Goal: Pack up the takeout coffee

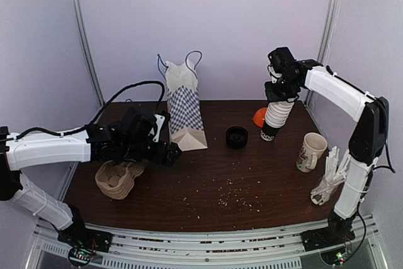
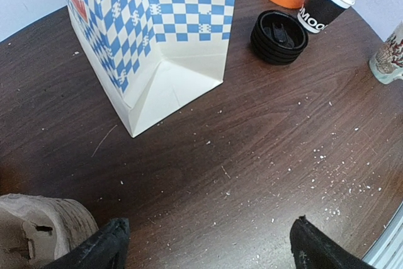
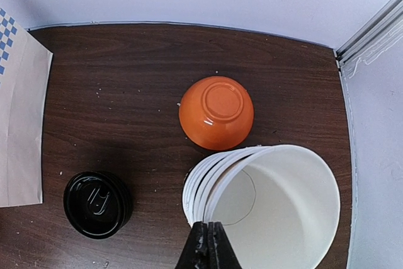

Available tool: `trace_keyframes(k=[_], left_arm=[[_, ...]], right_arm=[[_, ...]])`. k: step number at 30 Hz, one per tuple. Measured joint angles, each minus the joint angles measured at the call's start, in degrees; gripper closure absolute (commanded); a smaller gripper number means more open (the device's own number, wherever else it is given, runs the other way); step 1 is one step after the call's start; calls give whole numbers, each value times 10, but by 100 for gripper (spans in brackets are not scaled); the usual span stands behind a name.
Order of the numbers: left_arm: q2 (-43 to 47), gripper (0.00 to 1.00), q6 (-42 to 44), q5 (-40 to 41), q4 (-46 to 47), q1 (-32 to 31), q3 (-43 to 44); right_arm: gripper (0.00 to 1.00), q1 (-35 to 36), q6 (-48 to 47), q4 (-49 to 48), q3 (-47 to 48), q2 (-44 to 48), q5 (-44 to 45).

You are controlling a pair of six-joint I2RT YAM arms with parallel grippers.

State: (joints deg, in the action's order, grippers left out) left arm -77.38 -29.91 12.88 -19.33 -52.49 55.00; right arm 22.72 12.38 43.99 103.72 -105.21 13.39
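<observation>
Left claw point(image 2: 208, 231) spread wide over crumb-speckled wood-grain counter point(image 2: 264, 155). Right claw point(image 3: 208, 247) pinched together at rim of tapered white paper cup stack point(image 3: 277, 212). Round black plastic lid point(image 3: 97, 204) lies flat between stack and checkered paper bag point(image 2: 182, 17).

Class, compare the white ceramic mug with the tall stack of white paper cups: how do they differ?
The white ceramic mug has a handle and reddish print; the stack of white paper cups has no handle and a black band on its lowest cup. The mug stands upright and untouched; the stack leans, its top rim pinched by the shut right gripper. Both are white and open-topped.
</observation>
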Motion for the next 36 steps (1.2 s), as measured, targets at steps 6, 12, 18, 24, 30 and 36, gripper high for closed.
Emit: trace_keyframes(k=[6,12,18,24,30,36], left_arm=[[0,8,-1,-2,0,0,0],[0,9,-3,-4,0,0,0],[0,9,-4,-5,0,0,0],[0,9,-7,-11,0,0,0],[0,9,-14,-16,0,0,0],[0,9,-17,-17,-1,0,-7]], right_arm=[[100,0,0,16,12,10,8],[100,1,0,18,30,17,18],[100,9,-4,20,31,19,37],[100,17,-5,24,33,19,38],[100,43,-5,36,50,16,31],[100,78,-4,49,58,1,36]])
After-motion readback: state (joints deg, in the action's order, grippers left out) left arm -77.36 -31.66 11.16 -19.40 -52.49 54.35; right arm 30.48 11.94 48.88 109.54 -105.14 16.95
